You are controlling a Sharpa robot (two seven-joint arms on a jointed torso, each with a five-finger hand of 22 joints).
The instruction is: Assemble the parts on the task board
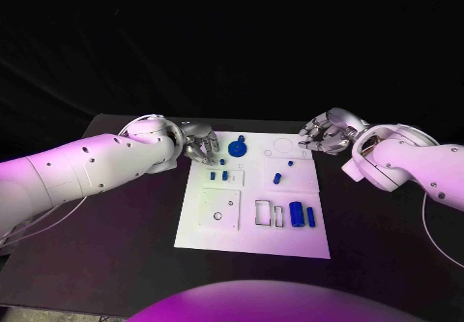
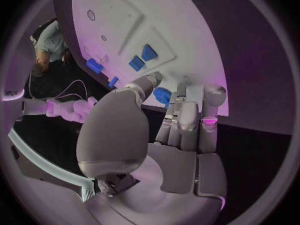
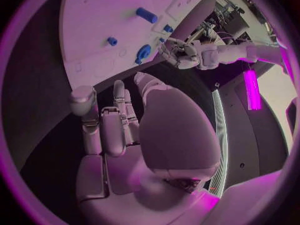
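left hand [image 1: 200,144] and right hand [image 1: 327,133] hover at the task board's [image 1: 253,228] far corners, fingers loosely spread, empty.

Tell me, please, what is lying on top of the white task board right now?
Small blue parts lie on the task board, including a round one near the left robot hand, whose fingers cover the board's far left corner.

The task board [image 1: 253,231] lies mid-table [image 1: 116,221], parts [image 1: 297,215] on it.
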